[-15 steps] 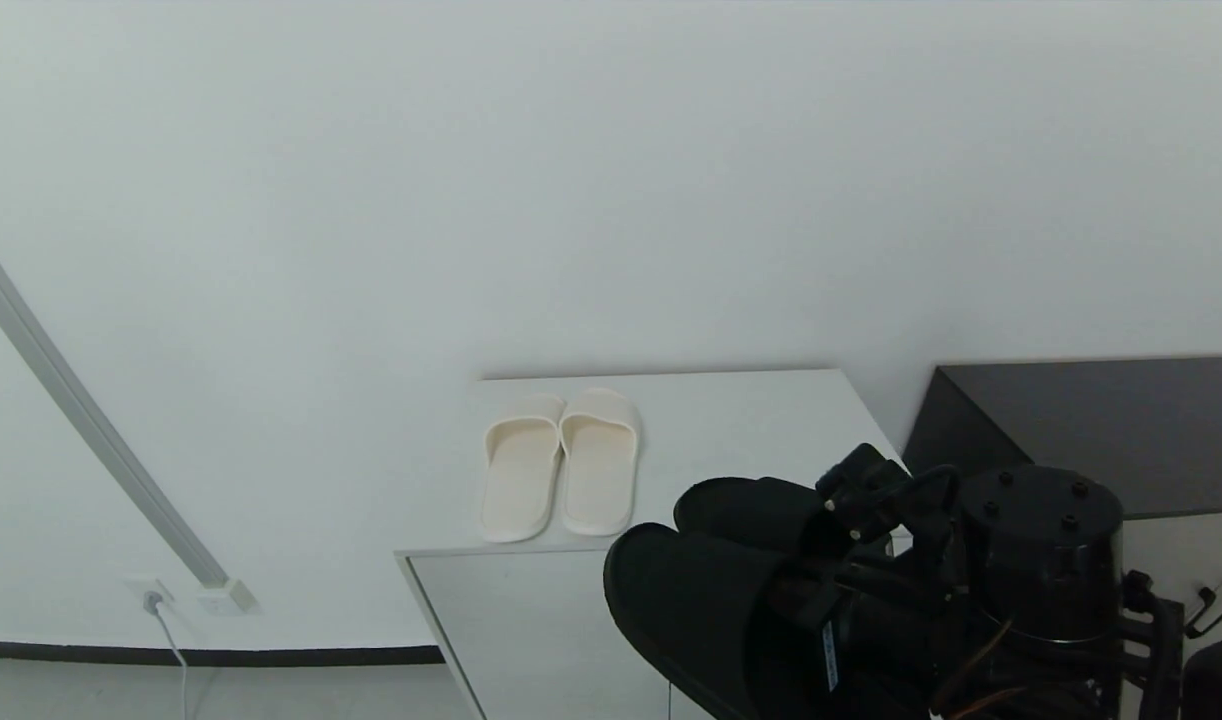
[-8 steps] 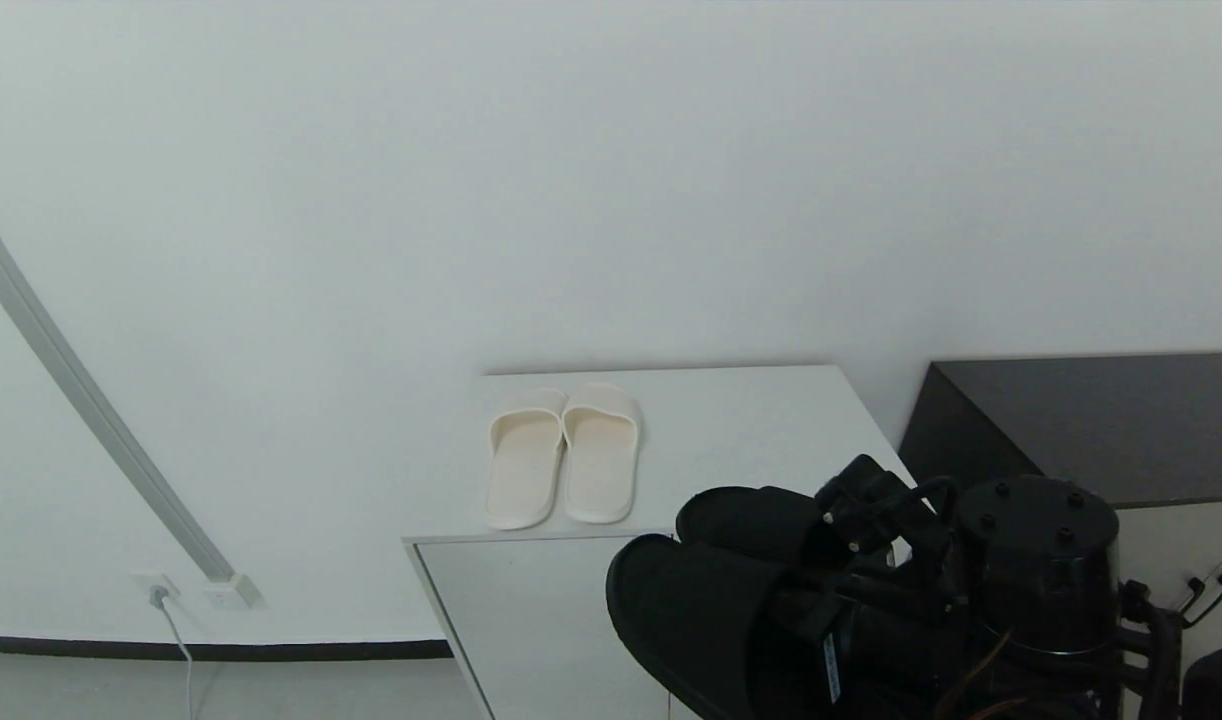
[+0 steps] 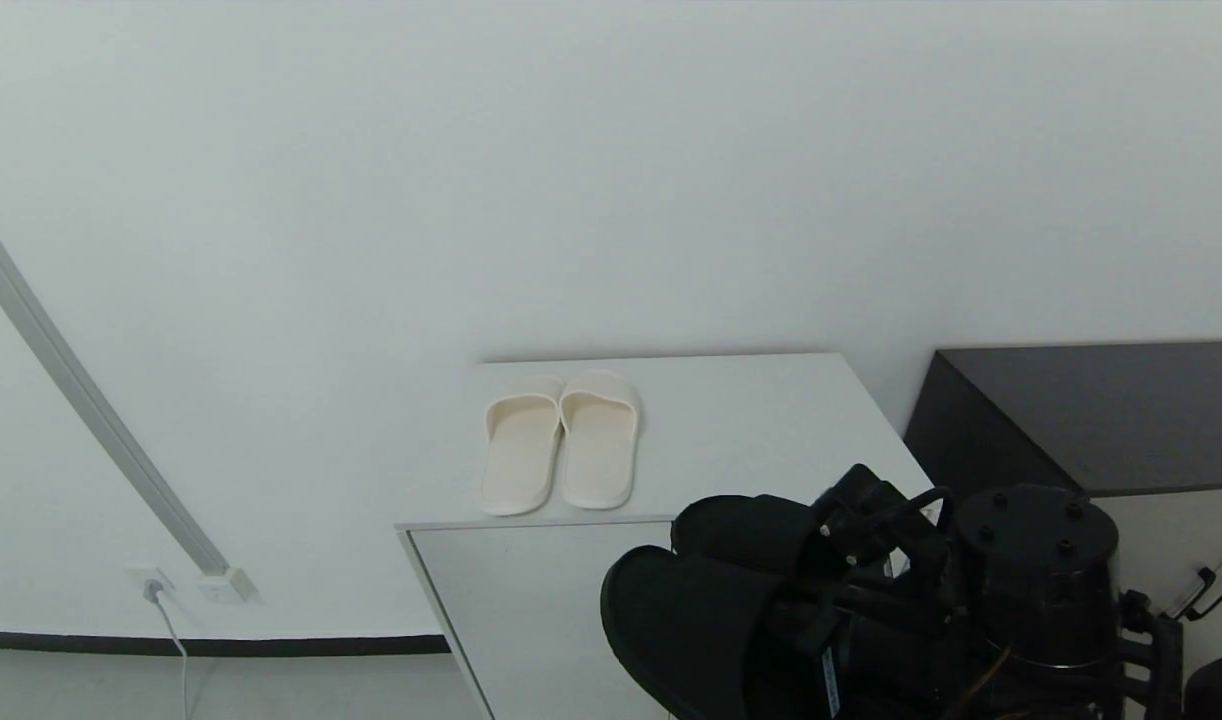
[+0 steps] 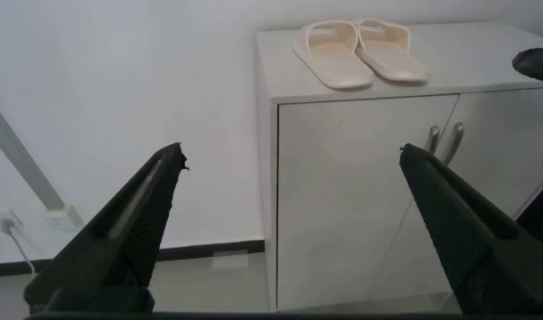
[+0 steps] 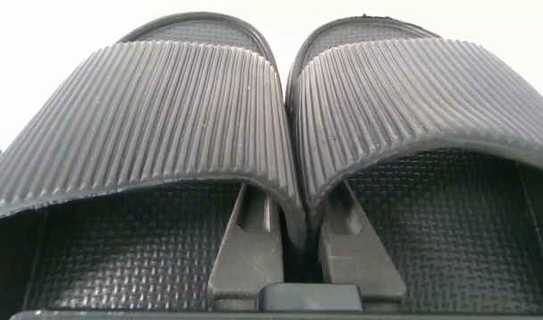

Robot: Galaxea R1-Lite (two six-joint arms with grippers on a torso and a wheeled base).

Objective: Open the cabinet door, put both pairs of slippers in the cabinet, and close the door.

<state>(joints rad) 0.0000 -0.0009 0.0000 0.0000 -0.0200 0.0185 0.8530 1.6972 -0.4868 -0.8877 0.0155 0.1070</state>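
Plain white wall (image 3: 611, 150) with socket (image 3: 148, 580), dark unit (image 3: 1101, 410) at right

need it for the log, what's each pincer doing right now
Left pincer: open, holding nothing.
Right pincer: closed on the black slippers, gripping the pair together.

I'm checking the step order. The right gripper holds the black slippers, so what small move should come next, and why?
Probably bring the open left gripper toward the door handles. The cabinet doors look shut, and the right gripper is clamped on the black slippers, so only the left one is free to open them.
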